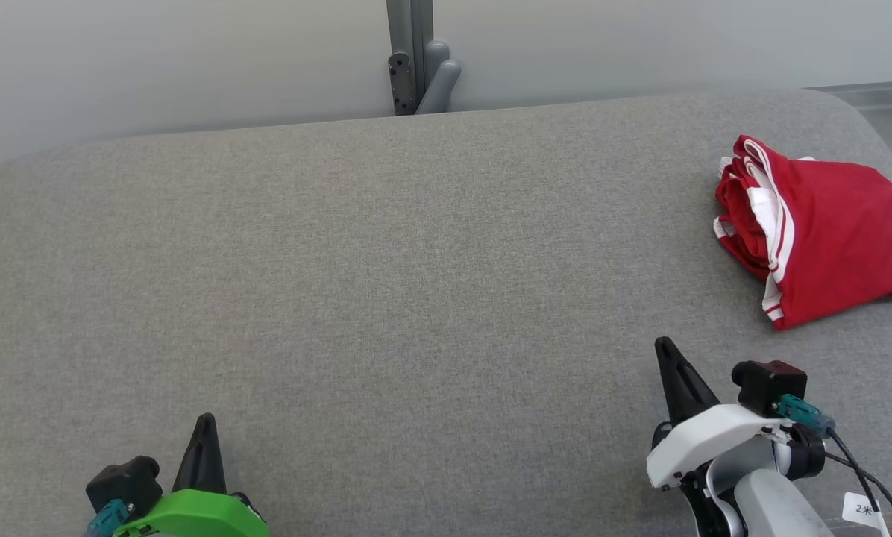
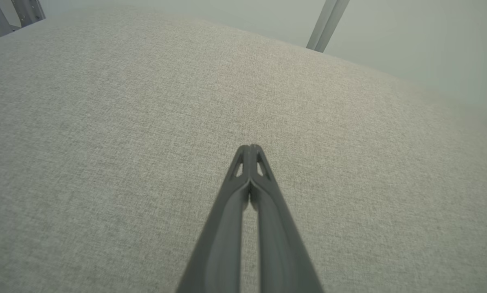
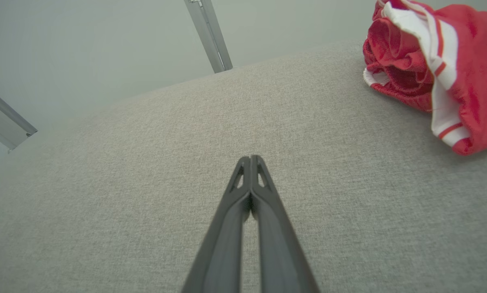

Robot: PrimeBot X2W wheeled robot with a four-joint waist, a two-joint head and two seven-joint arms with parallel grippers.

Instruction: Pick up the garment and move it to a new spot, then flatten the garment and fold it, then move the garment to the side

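Fingers (image 3: 227, 232) were pinched together, empty, on left gripper (image 2: 249, 147) and right gripper (image 3: 250, 158). Garment (image 1: 841, 239) sat folded near table (image 1: 416, 298) edge; a closed-finger approach could've shoved it off.

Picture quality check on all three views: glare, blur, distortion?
Head view: flat, even light, no glare, sharp; garment cropped by the right edge, faint soft shadow beneath it. Left wrist view: wide-angle lens bows the table edge, background hazy, shut left claw in focus. Right wrist view: same bowing, shut right claw sharp, slight greenish cast.
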